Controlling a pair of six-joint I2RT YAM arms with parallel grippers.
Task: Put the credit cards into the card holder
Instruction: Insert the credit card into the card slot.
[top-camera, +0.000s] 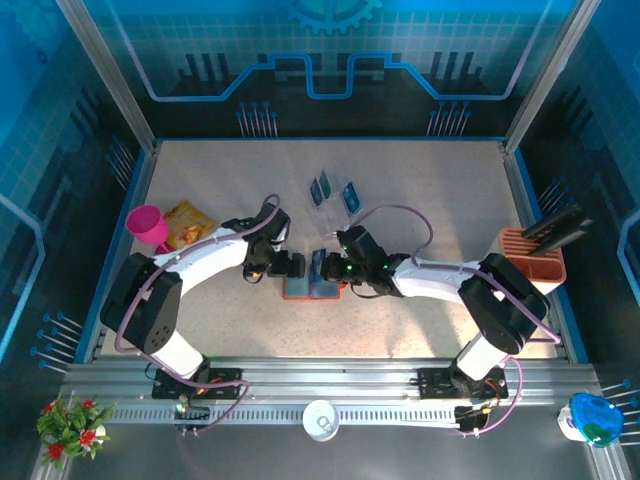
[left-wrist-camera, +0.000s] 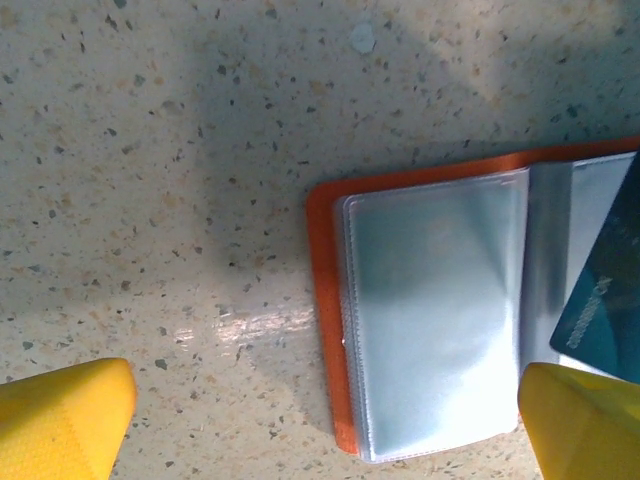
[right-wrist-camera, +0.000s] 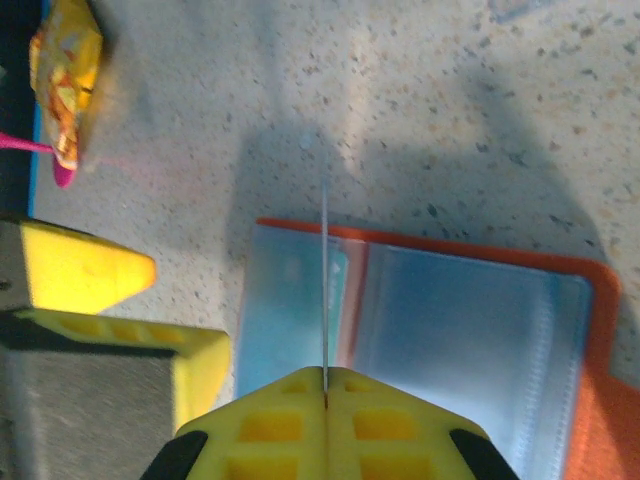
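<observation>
The orange card holder (top-camera: 298, 291) lies open on the table, its clear grey-blue pockets up (left-wrist-camera: 440, 320) (right-wrist-camera: 470, 340). My right gripper (right-wrist-camera: 325, 385) (top-camera: 330, 268) is shut on a teal credit card (right-wrist-camera: 325, 280), seen edge-on and standing upright over the holder's right pocket. The same card (left-wrist-camera: 605, 305) shows at the right edge of the left wrist view. My left gripper (left-wrist-camera: 320, 430) (top-camera: 285, 265) hangs open over the holder's left edge, one finger on each side and nothing between them. Three more blue and green credit cards (top-camera: 320, 189) (top-camera: 350, 199) stand further back.
A pink cup (top-camera: 148, 225) and a yellow snack bag (top-camera: 187, 222) lie at the left. An orange slotted box (top-camera: 533, 255) stands at the right edge. A white cup (top-camera: 321, 420) sits on the front rail. The left gripper's yellow fingers (right-wrist-camera: 85, 270) are close beside the holder.
</observation>
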